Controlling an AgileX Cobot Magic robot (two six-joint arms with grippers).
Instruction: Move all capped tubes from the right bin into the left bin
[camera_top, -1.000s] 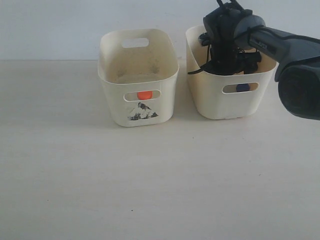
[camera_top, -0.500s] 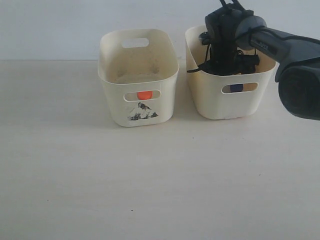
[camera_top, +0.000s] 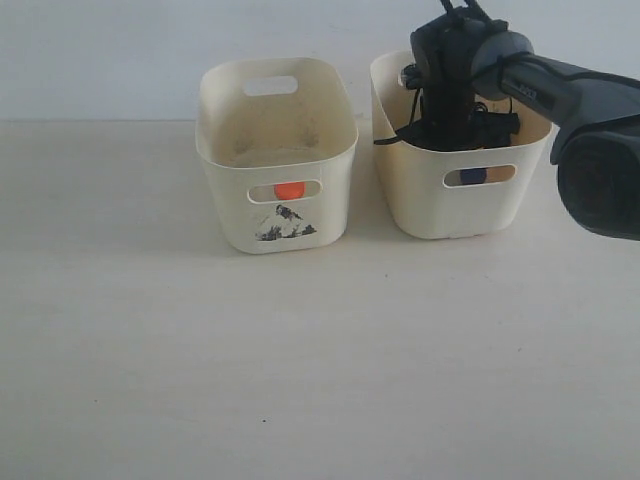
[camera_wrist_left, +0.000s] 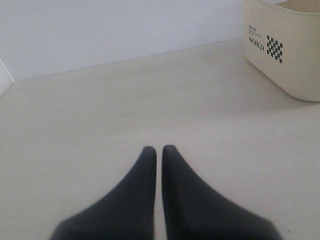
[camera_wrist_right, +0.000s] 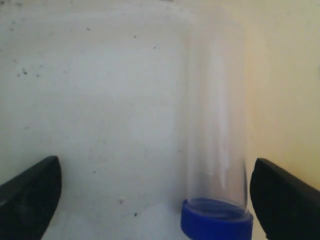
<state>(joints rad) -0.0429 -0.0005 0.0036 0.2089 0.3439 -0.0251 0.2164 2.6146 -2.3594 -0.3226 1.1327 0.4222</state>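
Observation:
The blue-capped tube (camera_wrist_right: 216, 135) lies on the floor of the yellowish right bin (camera_top: 430, 212). Its blue cap (camera_top: 472, 175) shows through the front slot. My right gripper (camera_wrist_right: 155, 165) is down inside that bin, open wide. The tube lies between its fingers (camera_wrist_right: 282, 197), close to one of them and not gripped. In the exterior view the right gripper (camera_top: 450, 115) sits low in the bin, its tips hidden by the wall. The orange-capped tube's cap (camera_top: 289, 190) shows through the slot of the paler left bin (camera_top: 235, 200). My left gripper (camera_wrist_left: 158, 149) is shut and empty above the table.
The two bins stand side by side at the back of the pale table (camera_top: 300, 350), near the white wall. In the left wrist view a tub's side (camera_wrist_left: 295, 65) with a checker mark and the word WORLD stands ahead. The right arm (camera_top: 590, 140) reaches in from the right.
The blue cap seen through the right bin's slot has shifted a little to the left. The right gripper has settled slightly inside the bin. The orange cap has not moved.

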